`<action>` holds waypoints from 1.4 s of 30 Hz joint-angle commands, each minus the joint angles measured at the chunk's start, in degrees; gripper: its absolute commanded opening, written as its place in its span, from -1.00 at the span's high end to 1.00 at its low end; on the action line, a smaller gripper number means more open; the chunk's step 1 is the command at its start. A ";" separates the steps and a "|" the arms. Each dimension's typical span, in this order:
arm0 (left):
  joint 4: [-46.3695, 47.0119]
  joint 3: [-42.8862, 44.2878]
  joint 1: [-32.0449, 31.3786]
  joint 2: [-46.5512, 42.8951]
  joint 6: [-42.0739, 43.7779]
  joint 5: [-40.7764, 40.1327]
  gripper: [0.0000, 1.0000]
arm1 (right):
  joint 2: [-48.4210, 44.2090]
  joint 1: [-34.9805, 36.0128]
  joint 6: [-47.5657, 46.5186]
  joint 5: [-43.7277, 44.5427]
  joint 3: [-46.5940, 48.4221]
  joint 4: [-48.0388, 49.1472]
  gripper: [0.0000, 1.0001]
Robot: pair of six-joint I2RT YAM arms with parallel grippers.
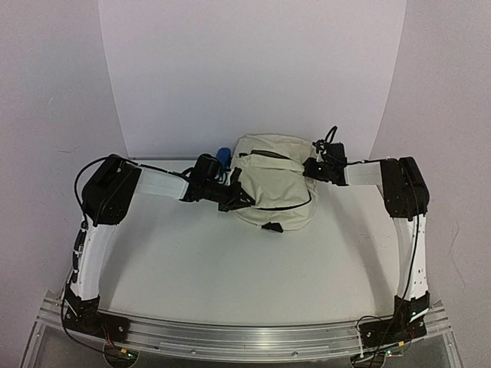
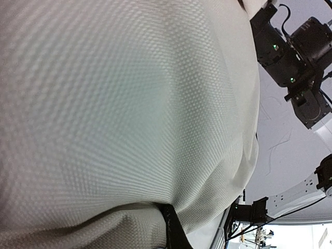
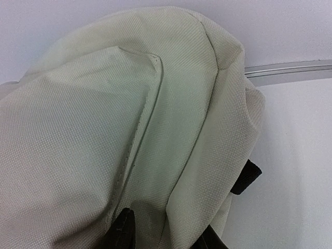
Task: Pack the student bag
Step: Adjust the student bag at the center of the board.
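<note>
The left gripper [image 1: 236, 198] is closed and pressed against the left side of the student bag [image 1: 272, 180]; its fingers are mostly hidden in the wrist view, so whether it pinches any fabric cannot be told. That wrist view is almost filled by blurred, cream woven cloth, with a black gripper finger at the bottom edge. The right gripper [image 1: 313, 169] sits against the bag's upper right side, and its opening cannot be told from any view. The bag, cream with a black zipper line [image 1: 265, 155] across its top and a small black tab [image 1: 271, 226] at its near edge, lies bulging between the two grippers in the far middle of the white surface [image 1: 230, 268]. The right wrist view shows a stitched seam curving down the bag and a black strap loop [image 3: 246, 176] at its side. A small blue object [image 1: 223, 156] shows just beside the bag's upper left, partly hidden behind the left arm.
</note>
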 commanded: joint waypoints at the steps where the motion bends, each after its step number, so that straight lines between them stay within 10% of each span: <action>1: 4.50 -3.17 -3.91 -5.28 -1.56 2.84 1.00 | 2.52 3.74 -2.37 -10.54 5.13 3.20 0.32; 10: -0.64 -3.13 -4.66 -9.76 2.13 -0.98 0.89 | 0.99 5.83 3.67 2.00 4.99 2.90 0.45; 16: -14.36 -0.62 -1.66 -15.04 12.37 -10.69 -0.18 | -6.79 3.59 8.28 10.03 -3.09 2.98 0.65; 21: -18.14 -1.31 5.35 -17.93 19.42 -12.80 -0.67 | -9.22 2.38 7.19 11.38 -6.48 2.98 0.77; 42: -28.97 34.07 19.89 11.85 51.26 -25.58 -0.79 | -15.87 1.80 9.79 8.84 -14.82 3.29 0.88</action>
